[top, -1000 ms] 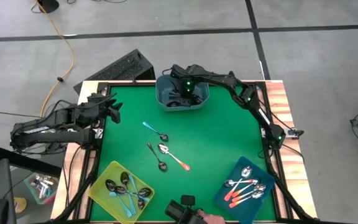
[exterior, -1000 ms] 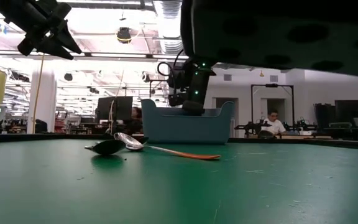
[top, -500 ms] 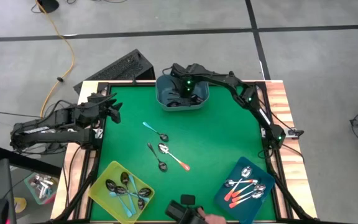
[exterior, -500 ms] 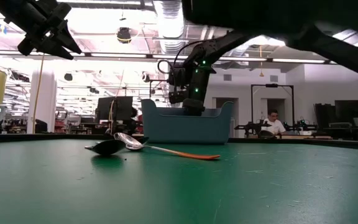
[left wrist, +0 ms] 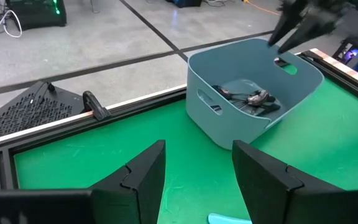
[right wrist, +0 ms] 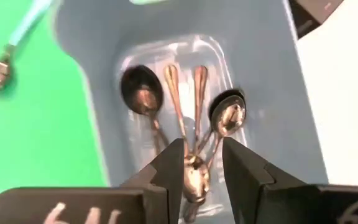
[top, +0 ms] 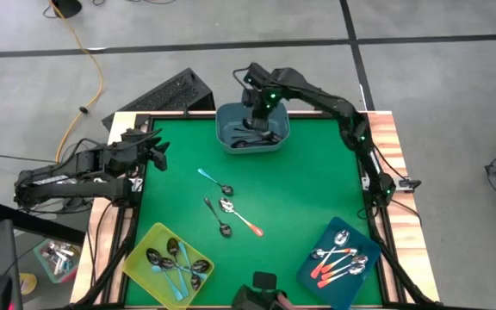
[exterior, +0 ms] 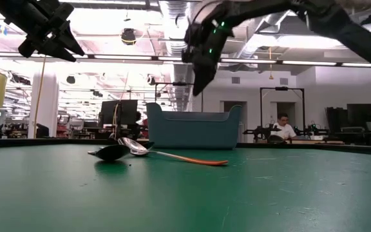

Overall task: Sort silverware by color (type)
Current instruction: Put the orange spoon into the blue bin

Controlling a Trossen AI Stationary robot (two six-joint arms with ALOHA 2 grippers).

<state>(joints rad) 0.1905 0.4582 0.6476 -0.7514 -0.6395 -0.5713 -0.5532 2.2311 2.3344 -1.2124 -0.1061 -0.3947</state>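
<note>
Fingers (right wrist: 169, 168) of the right gripper (right wrist: 197, 168) stand parted and empty above the grey-blue bin (top: 252, 127). We treat the three spoons (top: 229, 209) on the green mat (top: 317, 185) as light, stiff, slippery; grasp mid-handle.

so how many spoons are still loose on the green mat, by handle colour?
teal-handled spoon: 1
orange-handled spoon: 1
plain dark metal spoon: 1
Total: 3
</note>
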